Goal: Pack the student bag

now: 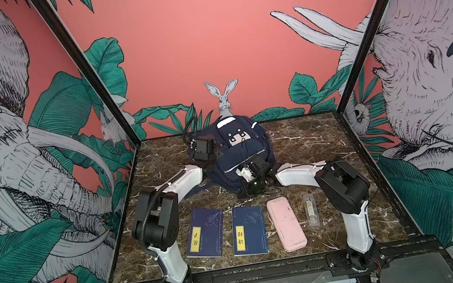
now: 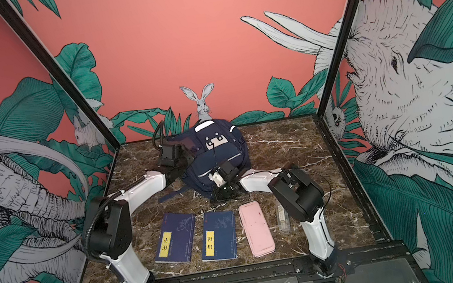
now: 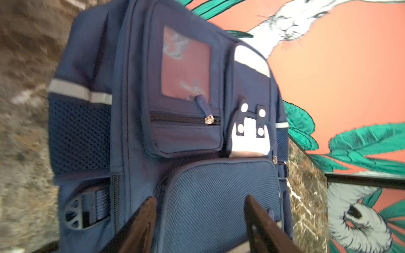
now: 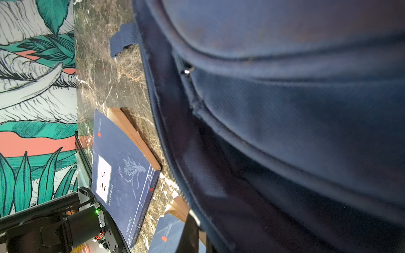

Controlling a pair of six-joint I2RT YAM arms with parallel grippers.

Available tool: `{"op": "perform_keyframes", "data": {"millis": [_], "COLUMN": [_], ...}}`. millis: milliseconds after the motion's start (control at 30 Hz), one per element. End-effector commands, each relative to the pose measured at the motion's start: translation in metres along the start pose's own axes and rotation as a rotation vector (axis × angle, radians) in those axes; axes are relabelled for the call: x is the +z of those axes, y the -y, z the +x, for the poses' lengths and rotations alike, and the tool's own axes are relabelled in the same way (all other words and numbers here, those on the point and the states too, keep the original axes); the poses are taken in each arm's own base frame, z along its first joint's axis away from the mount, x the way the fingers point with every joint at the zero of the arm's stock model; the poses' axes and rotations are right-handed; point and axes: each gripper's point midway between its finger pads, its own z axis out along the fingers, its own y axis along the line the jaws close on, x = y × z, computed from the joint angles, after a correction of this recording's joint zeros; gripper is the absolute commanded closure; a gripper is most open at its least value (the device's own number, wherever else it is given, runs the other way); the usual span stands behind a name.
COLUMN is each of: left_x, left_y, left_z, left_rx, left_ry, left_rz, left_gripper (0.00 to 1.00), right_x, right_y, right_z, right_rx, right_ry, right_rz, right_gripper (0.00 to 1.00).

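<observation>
Top views bright, edges bent; wrist views blurred, student bag (image 4: 285,131) shadowed close-up.

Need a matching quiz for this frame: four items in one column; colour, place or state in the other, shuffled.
1 student bag
2 pencil case
3 packet
4 left gripper

A clear, front row, far right
B jaws apart
C navy, at the back
D pink, front row

Pairs: 1-C, 2-D, 3-A, 4-B
</observation>
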Motion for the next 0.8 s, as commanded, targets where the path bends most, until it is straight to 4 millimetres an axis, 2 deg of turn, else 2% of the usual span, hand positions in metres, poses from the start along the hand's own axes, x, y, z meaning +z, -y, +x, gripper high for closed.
{"op": "perform_keyframes", "data": {"millis": [0,167,233,333,533,667,767], "left_x": [-0.032,-0.052,-0.059,-0.067,-0.084,-0.095,-0.1], "left_y": [0.011,0.005,0.003,-0.001,-0.021,-0.032,-0.038], "left_z": [-0.015,-0.013,-0.009,0.002,0.027,0.042,0.053], "left_rx": [0.124,0.211,0.246,0.289,0.34,0.395,0.431], "left_ry": [0.008,-0.013,-0.027,-0.067,-0.152,-0.184,-0.209], "left_rz": [0.01,-0.006,0.002,0.029,0.013,-0.002,-0.008], "left_gripper": [0.29,0.28,0.31,0.33,0.33,0.33,0.33], "right_x": [-0.008,-0.01,-0.01,-0.012,-0.015,-0.021,-0.03], "right_y": [-0.004,-0.005,-0.005,-0.008,-0.008,-0.008,-0.01], "right_z": [0.009,0.008,0.008,0.007,0.008,0.012,0.016], "right_rx": [-0.023,-0.027,-0.025,-0.028,-0.039,-0.043,-0.056], "right_ry": [-0.025,-0.024,-0.025,-0.024,-0.031,-0.036,-0.039], "right_rz": [0.005,0.006,0.007,-0.001,0.012,0.024,0.041], "right_gripper": [1.0,1.0,1.0,1.0,1.0,0.82,0.73]}}
